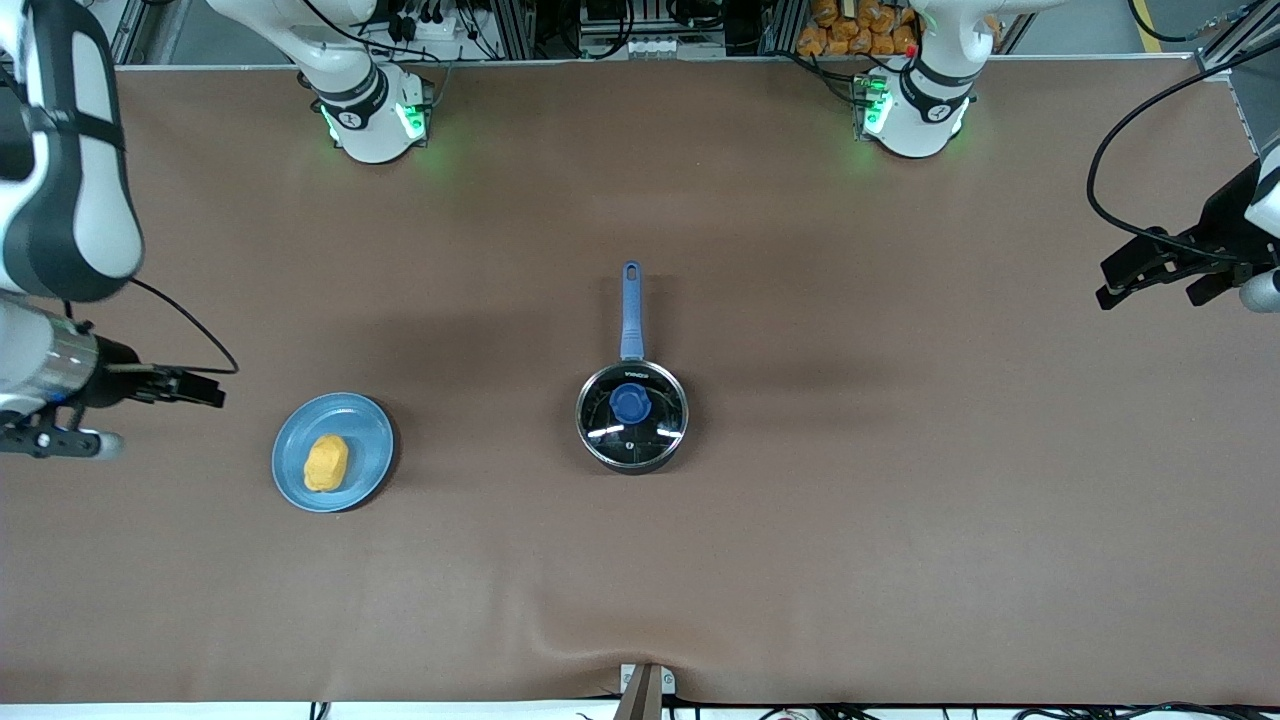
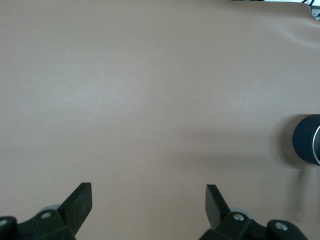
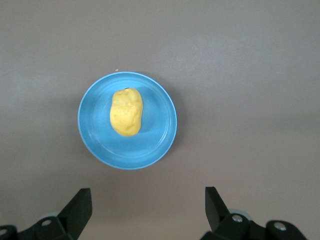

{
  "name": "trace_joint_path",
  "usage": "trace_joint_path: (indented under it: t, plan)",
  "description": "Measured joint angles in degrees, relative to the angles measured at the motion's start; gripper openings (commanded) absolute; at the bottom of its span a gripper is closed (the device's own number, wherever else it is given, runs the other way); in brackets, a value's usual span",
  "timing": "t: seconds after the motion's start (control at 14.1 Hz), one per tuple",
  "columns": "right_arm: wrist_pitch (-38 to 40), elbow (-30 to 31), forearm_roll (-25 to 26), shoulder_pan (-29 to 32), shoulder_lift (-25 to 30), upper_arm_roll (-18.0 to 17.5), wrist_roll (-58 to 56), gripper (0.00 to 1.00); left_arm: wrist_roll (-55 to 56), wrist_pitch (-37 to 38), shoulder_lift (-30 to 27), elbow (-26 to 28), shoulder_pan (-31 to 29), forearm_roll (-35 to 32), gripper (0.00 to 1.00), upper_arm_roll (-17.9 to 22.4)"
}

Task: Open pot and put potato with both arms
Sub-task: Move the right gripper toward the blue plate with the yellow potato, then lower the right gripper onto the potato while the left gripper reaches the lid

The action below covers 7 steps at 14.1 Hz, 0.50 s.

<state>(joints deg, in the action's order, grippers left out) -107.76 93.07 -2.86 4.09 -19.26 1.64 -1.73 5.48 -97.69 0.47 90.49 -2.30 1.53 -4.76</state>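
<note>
The black pot [image 1: 632, 418] stands in the middle of the table with its glass lid and blue knob [image 1: 630, 404] on it. Its blue handle [image 1: 630, 310] points toward the robots' bases. The yellow-orange potato [image 1: 326, 462] lies on a light-blue plate [image 1: 372, 440], toward the right arm's end. My right gripper [image 1: 195, 387] is open and empty, over the table beside the plate. In the right wrist view it [image 3: 147, 200] sees the potato [image 3: 126, 112]. My left gripper [image 1: 1130, 275] is open and empty over the left arm's end. In the left wrist view it [image 2: 148, 200] sees the pot's edge [image 2: 307, 140].
The brown table cover [image 1: 900, 520] has a small ripple at its near edge. A metal bracket [image 1: 642, 690] sticks up at the near edge, in line with the pot. Black cables [image 1: 1120, 150] hang at the left arm's end.
</note>
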Motion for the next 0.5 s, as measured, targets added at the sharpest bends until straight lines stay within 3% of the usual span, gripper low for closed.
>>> trace_joint_path:
  t: [0.28,0.5]
  plan:
    - [-4.6,0.3,-0.4,-0.1,-5.5,-0.4,0.0,1.0,-0.2,0.0,0.3,0.0,0.3,0.0,1.0,-0.2]
    - [-9.4,0.6,-4.3,-0.6,-10.1,-0.7,0.1,1.0,0.5,0.0,1.7,0.1,3.8,0.2,1.0,-1.3]
